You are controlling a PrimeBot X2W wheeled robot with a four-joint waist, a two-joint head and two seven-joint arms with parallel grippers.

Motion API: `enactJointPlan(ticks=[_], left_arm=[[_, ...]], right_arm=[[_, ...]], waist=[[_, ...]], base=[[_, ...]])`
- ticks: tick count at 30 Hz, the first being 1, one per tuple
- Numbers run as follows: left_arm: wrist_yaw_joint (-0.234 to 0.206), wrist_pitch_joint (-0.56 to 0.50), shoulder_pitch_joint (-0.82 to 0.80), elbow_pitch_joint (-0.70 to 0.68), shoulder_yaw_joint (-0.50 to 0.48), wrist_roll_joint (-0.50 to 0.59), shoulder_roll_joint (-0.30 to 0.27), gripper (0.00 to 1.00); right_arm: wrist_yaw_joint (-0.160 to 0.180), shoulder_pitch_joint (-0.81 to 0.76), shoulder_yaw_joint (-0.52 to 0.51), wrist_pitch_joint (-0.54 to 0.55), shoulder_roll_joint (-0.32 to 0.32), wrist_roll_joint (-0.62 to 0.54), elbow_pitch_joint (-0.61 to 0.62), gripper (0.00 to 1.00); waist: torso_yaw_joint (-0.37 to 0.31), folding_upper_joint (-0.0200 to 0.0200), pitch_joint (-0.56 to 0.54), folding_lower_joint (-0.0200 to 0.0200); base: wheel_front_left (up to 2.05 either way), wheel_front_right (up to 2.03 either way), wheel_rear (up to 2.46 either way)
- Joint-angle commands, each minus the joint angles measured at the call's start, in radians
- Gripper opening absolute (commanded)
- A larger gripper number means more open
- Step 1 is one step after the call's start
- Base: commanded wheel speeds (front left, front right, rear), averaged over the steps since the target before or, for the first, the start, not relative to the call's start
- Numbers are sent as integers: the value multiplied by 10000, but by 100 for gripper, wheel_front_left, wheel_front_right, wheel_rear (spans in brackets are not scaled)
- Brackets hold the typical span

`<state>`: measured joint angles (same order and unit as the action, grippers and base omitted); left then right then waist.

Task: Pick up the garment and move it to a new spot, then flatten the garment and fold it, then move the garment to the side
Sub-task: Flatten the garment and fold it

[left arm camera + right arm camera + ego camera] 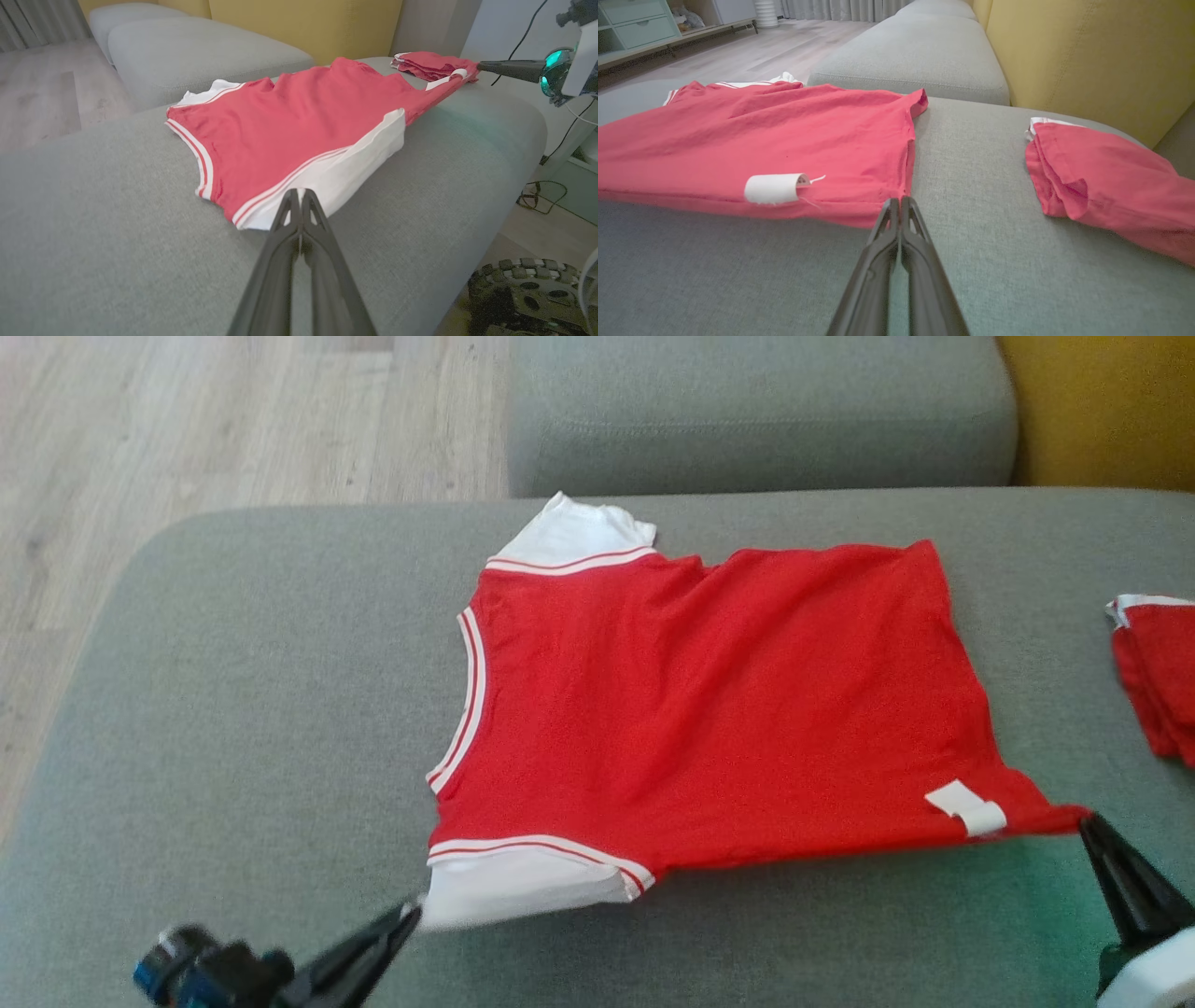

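The garment (700, 709) is a red T-shirt with white, red-striped sleeves, spread nearly flat on a grey sofa cushion (233, 709). My left gripper (411, 907) is shut on the edge of the near white sleeve (327, 177), with its tips (299, 192) pinching the cloth. My right gripper (1088, 821) is shut on the near hem corner, which is drawn out to a point. That corner meets the shut tips (899, 200) just right of a white label (773, 188). The far sleeve (569, 532) lies at the cushion's back edge.
A second, folded red garment (1158, 672) lies at the cushion's right end (1101, 186). Another grey cushion (747, 420) and a yellow backrest (1102, 411) stand behind. Wood floor (187, 429) lies to the left. Cables (542, 196) lie on the floor past the cushion's front edge.
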<state>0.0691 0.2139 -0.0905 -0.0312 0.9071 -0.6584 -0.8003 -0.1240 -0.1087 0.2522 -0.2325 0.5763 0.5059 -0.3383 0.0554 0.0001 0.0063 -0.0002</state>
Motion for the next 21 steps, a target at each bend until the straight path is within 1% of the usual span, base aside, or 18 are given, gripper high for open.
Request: enactJointPlan(ticks=[1,5,9,14,21], left_arm=[[-40,153,-936,-88,-528,198,-193,0],[114,203,-2081,415,-611,687,303,0],[296,280,-3381,1148,-714,1151,740,0],[501,369,-4865,2095,-644,1642,1040,0],[592,459,-6555,3223,-557,2060,1480,0]], right_arm=[[-67,444,-77,59,322,-93,275,0],[-67,1107,-205,367,243,-83,195,0],[-67,2087,-75,725,156,27,-49,0],[-67,3511,442,949,84,39,-597,0],[-67,5119,1174,839,6,37,-1637,0]], waist=[[52,-1,173,2],[165,-1,641,2],[77,-1,1119,2],[-121,-1,1672,2],[-308,-1,2284,2]], base=[[0,0,0],[0,0,0],[0,0,0],[0,0,0],[0,0,0]])
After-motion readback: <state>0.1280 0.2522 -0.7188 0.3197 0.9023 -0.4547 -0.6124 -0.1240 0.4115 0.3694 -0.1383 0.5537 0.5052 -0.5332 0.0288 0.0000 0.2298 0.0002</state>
